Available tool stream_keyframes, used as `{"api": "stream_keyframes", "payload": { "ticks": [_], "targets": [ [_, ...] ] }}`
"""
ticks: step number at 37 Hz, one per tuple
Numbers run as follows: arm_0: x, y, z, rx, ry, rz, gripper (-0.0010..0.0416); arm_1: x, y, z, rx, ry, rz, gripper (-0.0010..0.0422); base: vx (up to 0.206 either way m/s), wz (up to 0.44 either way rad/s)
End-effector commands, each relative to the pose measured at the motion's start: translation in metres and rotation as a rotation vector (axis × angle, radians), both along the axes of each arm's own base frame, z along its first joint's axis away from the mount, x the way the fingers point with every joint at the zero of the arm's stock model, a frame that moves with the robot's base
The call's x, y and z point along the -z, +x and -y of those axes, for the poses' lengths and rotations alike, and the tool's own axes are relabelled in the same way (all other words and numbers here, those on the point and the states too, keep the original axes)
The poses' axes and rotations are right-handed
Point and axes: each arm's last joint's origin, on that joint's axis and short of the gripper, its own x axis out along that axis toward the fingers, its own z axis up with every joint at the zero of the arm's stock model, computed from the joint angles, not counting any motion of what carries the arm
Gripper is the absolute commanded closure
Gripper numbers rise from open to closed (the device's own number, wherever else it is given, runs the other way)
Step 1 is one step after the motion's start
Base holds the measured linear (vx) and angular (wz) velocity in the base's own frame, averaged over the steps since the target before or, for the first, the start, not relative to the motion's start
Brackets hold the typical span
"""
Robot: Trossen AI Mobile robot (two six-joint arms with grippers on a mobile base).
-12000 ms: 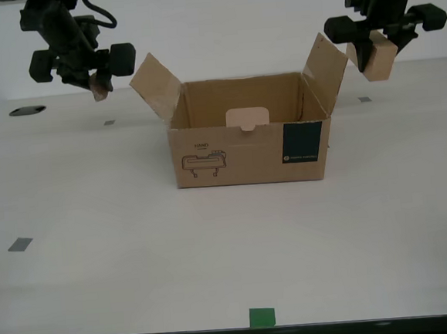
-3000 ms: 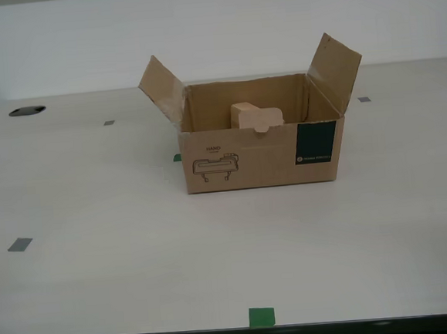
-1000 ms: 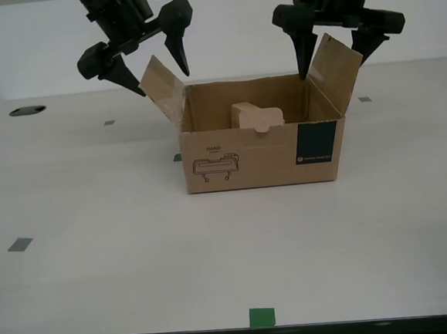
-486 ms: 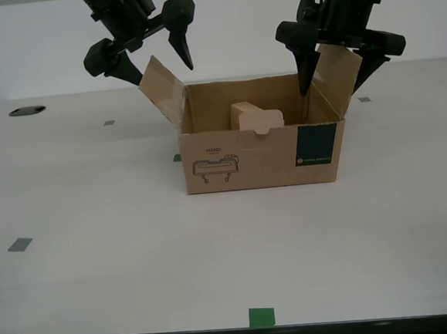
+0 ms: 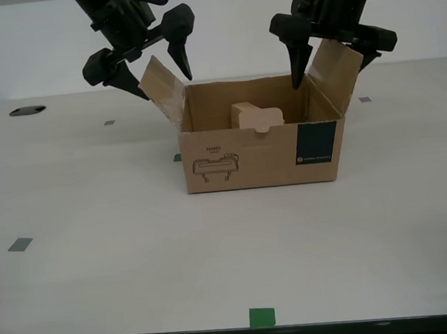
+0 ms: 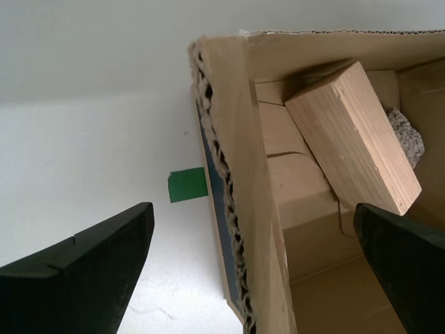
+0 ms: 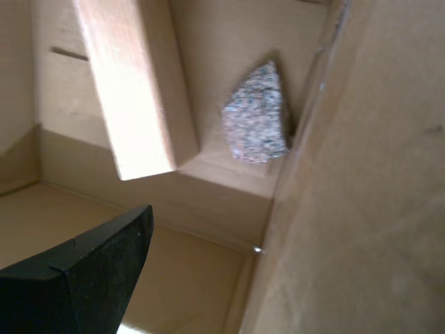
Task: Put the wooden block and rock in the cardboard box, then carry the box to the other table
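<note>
Cardboard box (image 5: 257, 155) unmoved on the table (image 5: 98, 246), wooden block (image 6: 353, 136) and rock (image 7: 256, 122) inside. My first gripper (image 5: 166, 86) at its 11 o'clock and my second gripper (image 5: 332, 75) at 1 o'clock now straddle the flaps, spread wide, empty

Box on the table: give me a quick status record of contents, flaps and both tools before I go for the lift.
box: brown cardboard, standing on the table
side flaps: both up
block: inside the box, lying tilted
rock: inside, on the box floor beside the block
first tool: open, empty, over the flap on the exterior view's left
second tool: open, empty, straddling the other flap
loading: done
carry: not begun
</note>
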Motion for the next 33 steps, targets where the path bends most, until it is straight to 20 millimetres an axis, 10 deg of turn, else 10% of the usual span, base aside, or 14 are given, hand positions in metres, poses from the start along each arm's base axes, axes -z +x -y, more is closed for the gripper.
{"api": "stream_keyframes", "payload": {
  "ticks": [1, 33],
  "targets": [
    [-0.001, -0.001, -0.001, -0.007, 0.044, -0.017, 0.0018, -0.001, 0.0, 0.001, 0.009, -0.016, -0.001, 0.0018, 0.0, 0.0],
    [-0.001, -0.001, -0.002, -0.009, 0.056, -0.021, 0.0018, 0.024, -0.006, 0.0, 0.018, -0.083, 0.003, 0.0018, 0.0, 0.0]
  ]
}}
